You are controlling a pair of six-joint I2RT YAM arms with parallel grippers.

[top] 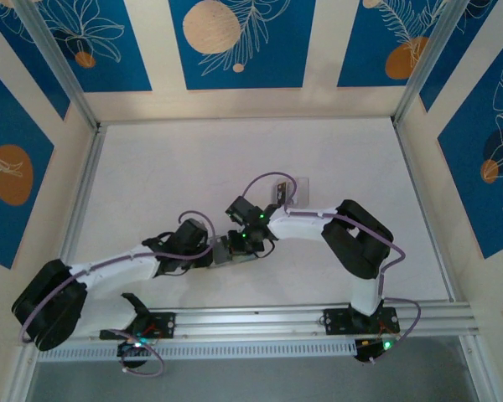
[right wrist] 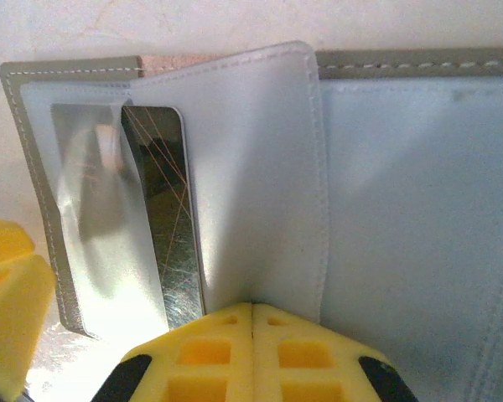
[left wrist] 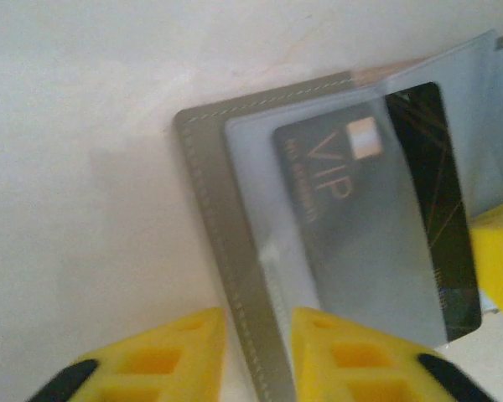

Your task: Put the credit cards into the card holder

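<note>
Altogether, card holders: one, the card holder lying open on the white table between the two gripper tips, near the middle of the near half.
Holder, close up: grey stitched border, pale bluish inside, and a clear inner flap raised like a page.
Cards in the holder: one, a dark card printed "VIP", part of it under a translucent sleeve; in the right wrist view it shows as a dark, gold-lined strip beside the flap.
Cards on the table: none that can be counted; a clear box or tray lies well beyond the holder. A dark patch at its left edge is too small to tell.
Left gripper: yellow fingers spread a little, with a narrow gap. The holder's stitched edge runs into that gap; contact cannot be told.
Right gripper: yellow fingers pressed together with no gap, pinching the lower edge of the clear flap.
Grippers together: tips near each other over the holder, and each wrist view catches a yellow finger of the other arm.
</note>
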